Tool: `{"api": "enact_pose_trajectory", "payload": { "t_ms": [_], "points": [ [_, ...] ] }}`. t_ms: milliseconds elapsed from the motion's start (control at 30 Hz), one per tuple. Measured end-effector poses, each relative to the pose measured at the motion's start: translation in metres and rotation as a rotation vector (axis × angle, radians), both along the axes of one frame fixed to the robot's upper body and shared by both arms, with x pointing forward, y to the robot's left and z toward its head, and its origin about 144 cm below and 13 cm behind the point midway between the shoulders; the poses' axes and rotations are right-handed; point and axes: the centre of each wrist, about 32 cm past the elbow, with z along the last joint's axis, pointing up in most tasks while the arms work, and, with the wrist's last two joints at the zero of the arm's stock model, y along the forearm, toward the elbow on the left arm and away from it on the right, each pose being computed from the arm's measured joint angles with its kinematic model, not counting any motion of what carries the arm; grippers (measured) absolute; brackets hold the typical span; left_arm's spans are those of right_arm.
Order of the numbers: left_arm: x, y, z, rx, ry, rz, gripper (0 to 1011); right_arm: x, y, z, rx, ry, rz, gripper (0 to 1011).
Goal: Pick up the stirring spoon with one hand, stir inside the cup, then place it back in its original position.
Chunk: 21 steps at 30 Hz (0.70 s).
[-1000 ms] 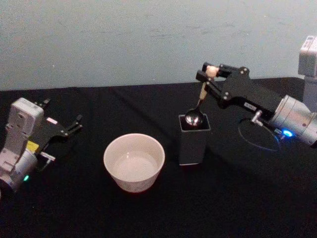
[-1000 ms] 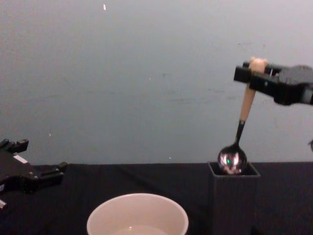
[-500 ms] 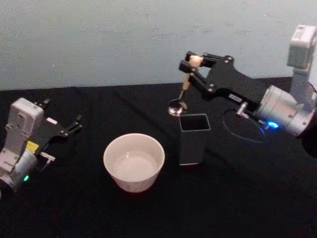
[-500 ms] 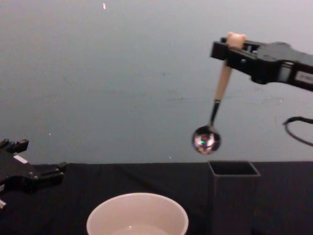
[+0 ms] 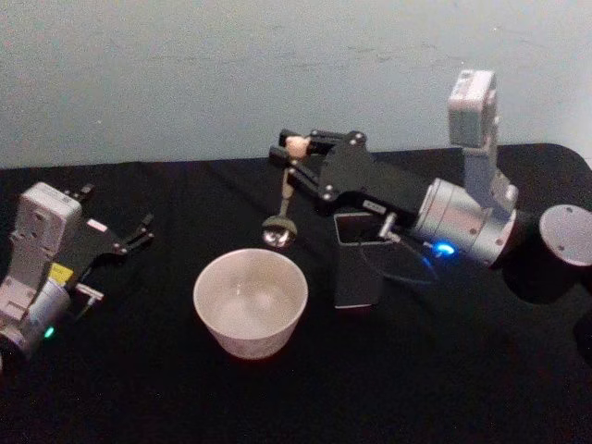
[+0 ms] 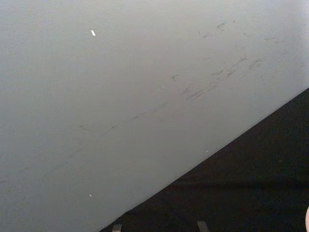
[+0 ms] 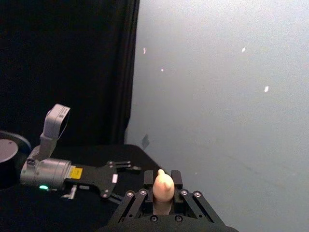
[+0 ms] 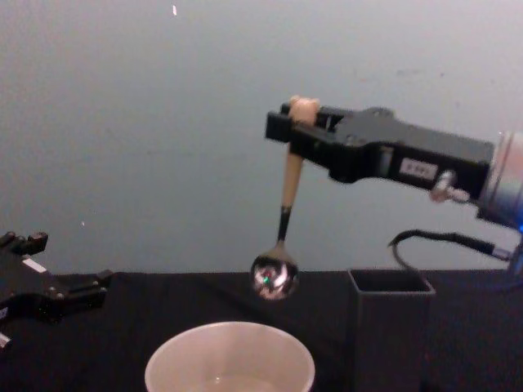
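My right gripper (image 5: 296,151) is shut on the cream handle of the stirring spoon (image 5: 279,233), just under its bear head (image 7: 163,185). The spoon (image 8: 290,184) hangs upright, its shiny bowl in the air a little above the far rim of the cup (image 8: 176,367). The wide cream cup (image 5: 250,338) stands at the table's middle. To its right stands the dark grey square holder (image 5: 356,273), the original position (image 8: 391,335), with nothing in it. My left gripper (image 5: 116,211) rests open at the far left of the table.
A black cloth (image 5: 296,398) covers the table, and a pale wall (image 5: 185,74) rises behind it. A thin cable (image 8: 425,238) loops from my right arm just above the holder. My left arm (image 7: 48,171) lies parked beside the cup.
My right gripper has lifted the spoon out of the holder and carried it left. The spoon's bowl now hangs over the cup's far rim. The left arm has not moved.
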Motion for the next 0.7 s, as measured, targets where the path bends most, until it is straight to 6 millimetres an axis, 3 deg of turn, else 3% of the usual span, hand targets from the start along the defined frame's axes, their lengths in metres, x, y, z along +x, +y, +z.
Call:
{"api": "enact_pose_trajectory", "payload": {
  "t_ms": [700],
  "points": [
    [0.0,0.0,0.0,0.0,0.0,0.0,1001,-0.003,0.03,-0.049,-0.068,0.041,0.022,214]
  ]
}}
